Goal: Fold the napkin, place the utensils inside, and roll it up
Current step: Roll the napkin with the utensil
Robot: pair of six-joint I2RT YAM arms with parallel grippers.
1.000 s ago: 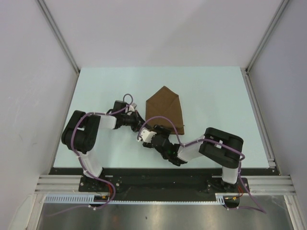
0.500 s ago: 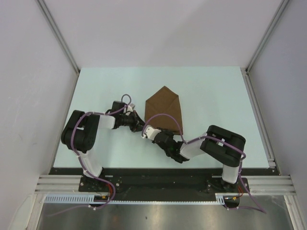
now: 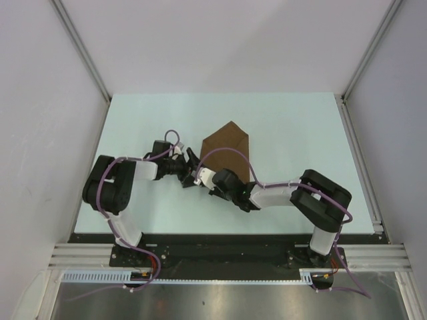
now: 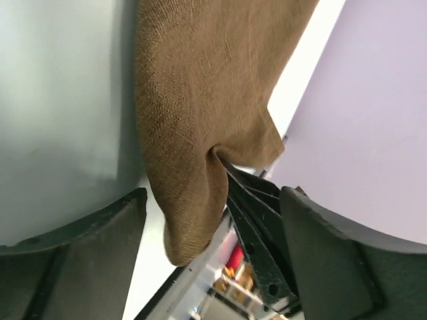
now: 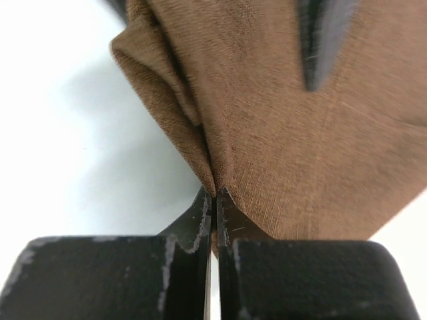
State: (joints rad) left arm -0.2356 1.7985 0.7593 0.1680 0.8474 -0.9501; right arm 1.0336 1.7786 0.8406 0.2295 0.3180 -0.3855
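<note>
The brown napkin (image 3: 227, 143) lies folded to a point, near corner pinched up.

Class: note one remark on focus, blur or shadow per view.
Left wrist: soft brown cloth napkin in sharp focus, its own dark fingers blurred. Right wrist: a blurred dark shape over the napkin, with soft shadow beside it. Top external: even light, sharp.

Lab test cell: white panel walls (image 3: 40, 133), aluminium rails (image 3: 80, 255)
</note>
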